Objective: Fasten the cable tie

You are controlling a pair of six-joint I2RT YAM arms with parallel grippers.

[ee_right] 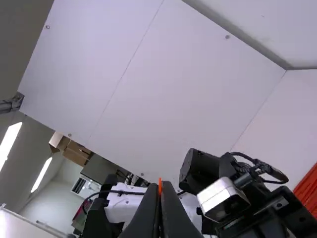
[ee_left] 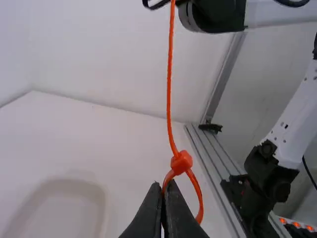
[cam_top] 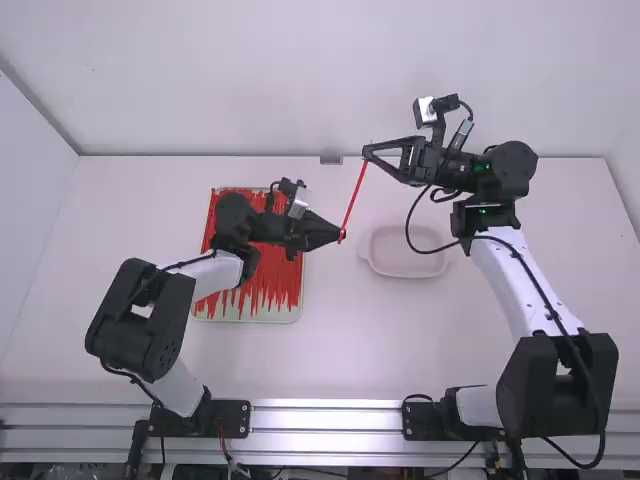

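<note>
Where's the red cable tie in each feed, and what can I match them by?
High view: the red cable tie stretches between the left claw and the right claw, above mid-table.
Left wrist view: the tie rises from the left claw toward the right arm.
Right wrist view: the tie's end sits pinched in the right claw.
Shared landmark: the white dish, beside the tie in the high and left wrist views.
</note>
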